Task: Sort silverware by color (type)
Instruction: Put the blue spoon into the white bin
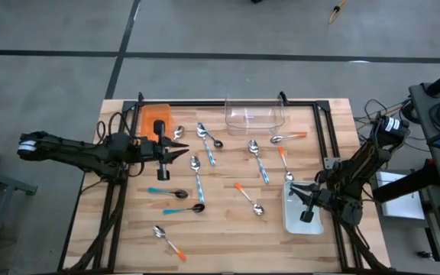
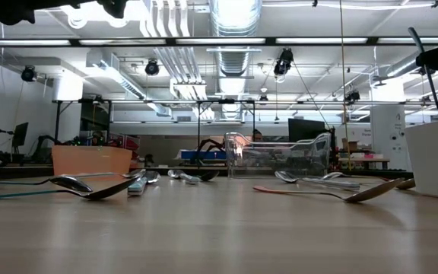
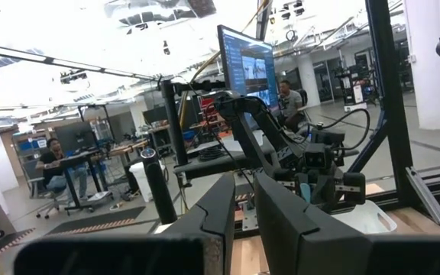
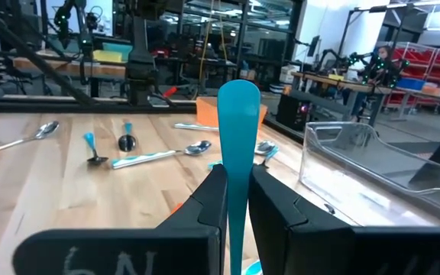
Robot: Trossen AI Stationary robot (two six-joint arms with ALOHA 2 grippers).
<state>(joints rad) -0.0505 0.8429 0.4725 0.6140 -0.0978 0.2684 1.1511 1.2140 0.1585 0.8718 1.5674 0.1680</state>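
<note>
Silverware [image 1: 198, 187] lies scattered across the wooden table [image 1: 220, 237] between the orange tray [image 1: 152, 118], clear tray [image 1: 254, 114] and white tray [image 1: 300, 218]. You'll likely find these spoons light, rigid and slick; take them by the thin coloured handle, not the rounded bowl. Right gripper [image 1: 305, 205] hangs over the white tray, fingers pinching a teal spoon handle [image 4: 239, 114] that stands upright between them. Left gripper [image 1: 176, 150] waits near the orange tray, fingers nearly pressed together with nothing seen between them. Note: the held spoon's bowl is out of sight below the fingers, and you cannot tell from overhead whether the white tray holds anything.
</note>
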